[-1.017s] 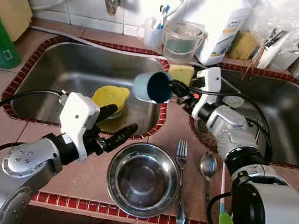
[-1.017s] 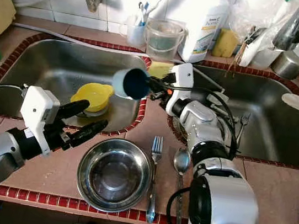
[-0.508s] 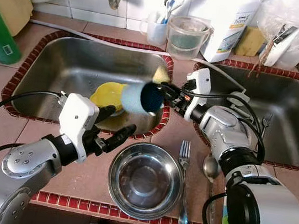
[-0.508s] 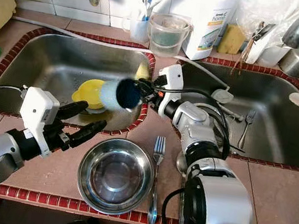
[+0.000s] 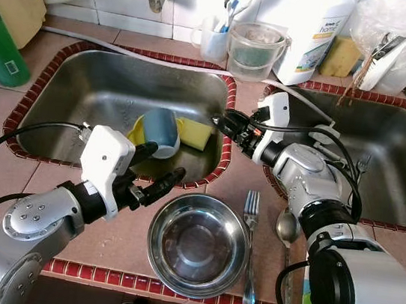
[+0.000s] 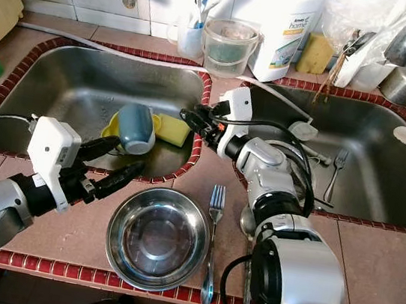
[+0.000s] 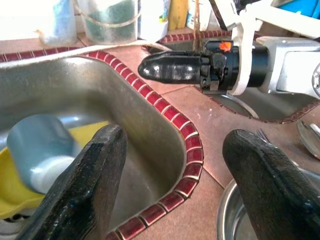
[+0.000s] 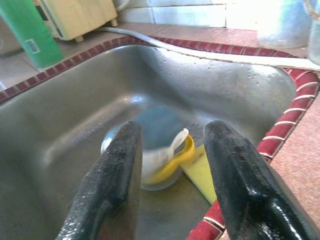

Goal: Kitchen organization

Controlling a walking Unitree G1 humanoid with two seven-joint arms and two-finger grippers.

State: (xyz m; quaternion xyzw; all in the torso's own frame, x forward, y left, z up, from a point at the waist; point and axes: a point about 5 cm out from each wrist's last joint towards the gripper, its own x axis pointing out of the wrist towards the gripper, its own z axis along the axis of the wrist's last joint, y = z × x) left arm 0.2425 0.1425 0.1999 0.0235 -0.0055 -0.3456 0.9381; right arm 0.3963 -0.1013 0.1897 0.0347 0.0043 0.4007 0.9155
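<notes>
A blue cup (image 5: 160, 129) with a white handle is seen lying tilted in the left sink (image 5: 83, 90), resting on a yellow bowl (image 5: 136, 132) near the sink's front right corner. A yellow sponge (image 5: 194, 133) lies just beside the cup, against the sink's right wall.

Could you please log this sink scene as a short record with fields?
Setting: tiled counter with a double sink, left basin
Blue cup: lying tilted in the left basin, resting on the yellow bowl
Yellow sponge: in the basin, beside the cup
Right end effector: open, empty, over the basin's right rim
Left end effector: open, empty, at the basin's front rim
Steel bowl: empty, on the front counter
Cutlery: fork and spoon right of the steel bowl
</notes>
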